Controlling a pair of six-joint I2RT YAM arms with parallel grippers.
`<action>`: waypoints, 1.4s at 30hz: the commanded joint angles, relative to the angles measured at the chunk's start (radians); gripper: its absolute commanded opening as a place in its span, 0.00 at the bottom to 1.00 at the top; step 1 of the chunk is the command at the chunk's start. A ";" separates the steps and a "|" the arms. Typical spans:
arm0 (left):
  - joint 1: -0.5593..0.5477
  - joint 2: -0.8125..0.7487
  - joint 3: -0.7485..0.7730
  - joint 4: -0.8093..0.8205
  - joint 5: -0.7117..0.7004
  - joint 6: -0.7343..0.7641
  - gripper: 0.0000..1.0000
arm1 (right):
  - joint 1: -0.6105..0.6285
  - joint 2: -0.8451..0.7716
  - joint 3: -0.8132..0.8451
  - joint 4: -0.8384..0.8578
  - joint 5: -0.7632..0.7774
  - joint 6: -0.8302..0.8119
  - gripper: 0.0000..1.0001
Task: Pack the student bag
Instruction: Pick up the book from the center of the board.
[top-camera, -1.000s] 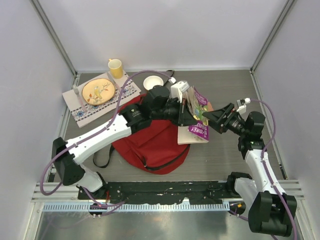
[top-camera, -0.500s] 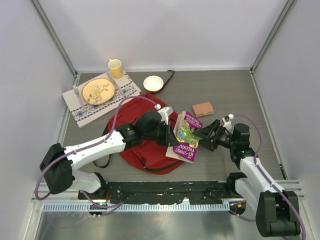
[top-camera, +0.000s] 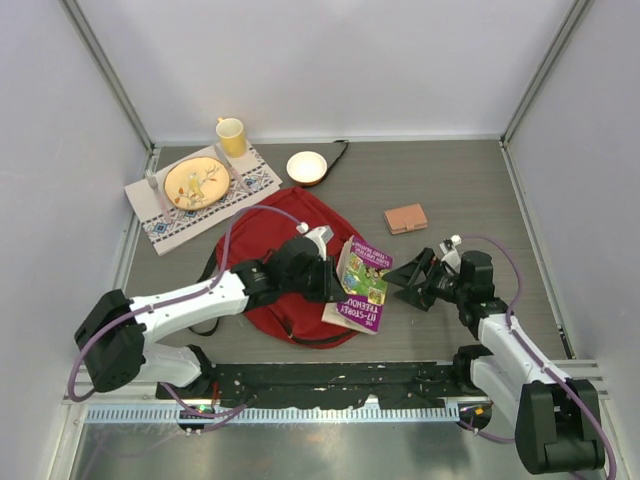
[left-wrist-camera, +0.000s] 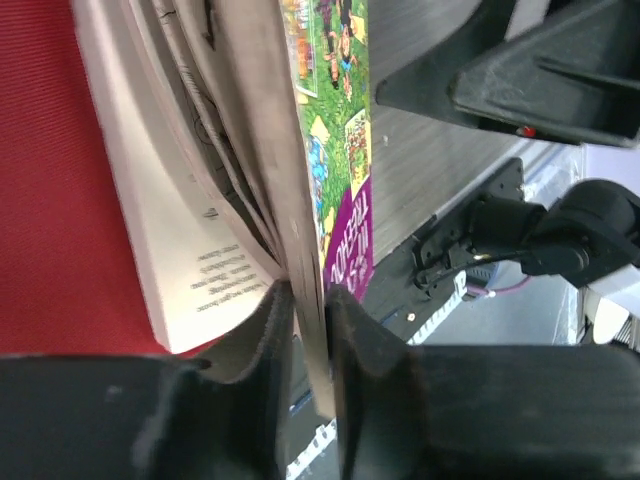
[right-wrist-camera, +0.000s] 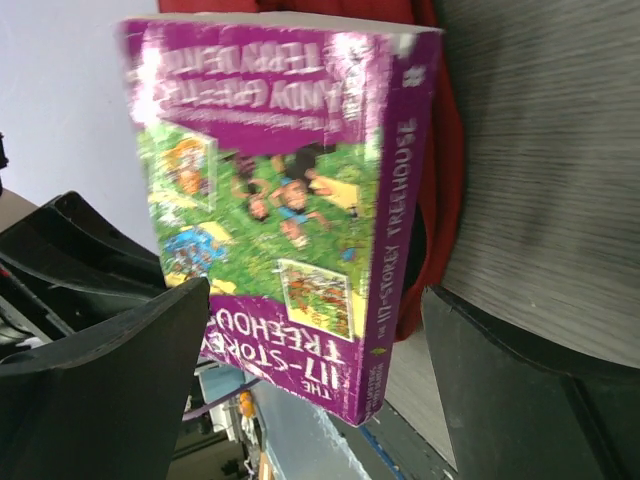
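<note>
Both arms have drawn back toward the near edge since a second ago. The purple book (top-camera: 362, 285) has come down with them, from over the far right side of the student bag (top-camera: 290, 225) to its near right edge. The left tool (left-wrist-camera: 308, 300) pinches the book's front cover, with the pages fanning loose beside it. How firmly the pads press is hard to judge from the wrist view. The right tool (top-camera: 400, 287) stands wide open just right of the book and holds nothing. The book lies tilted, partly on the red bag and partly over the grey surface (top-camera: 470, 190). The bag rests flat near the middle of the surface. Farther back, a small brown case (top-camera: 406, 218) lies apart on the right. A white bowl (top-camera: 306, 166) sits just past the bag. A patterned mat (top-camera: 160, 228) with a plate (top-camera: 196, 183) and a yellow mug (top-camera: 231, 135) stand at the far left.
</note>
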 joint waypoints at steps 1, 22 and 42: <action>-0.001 0.057 0.059 -0.028 -0.062 -0.008 0.36 | 0.016 0.014 0.021 -0.062 0.066 -0.080 0.92; -0.001 0.250 0.100 0.051 -0.012 -0.039 0.76 | 0.051 0.005 0.030 -0.200 0.261 -0.149 0.92; -0.007 0.311 0.036 0.448 0.111 -0.212 0.84 | 0.053 0.109 0.019 -0.198 0.256 -0.189 0.80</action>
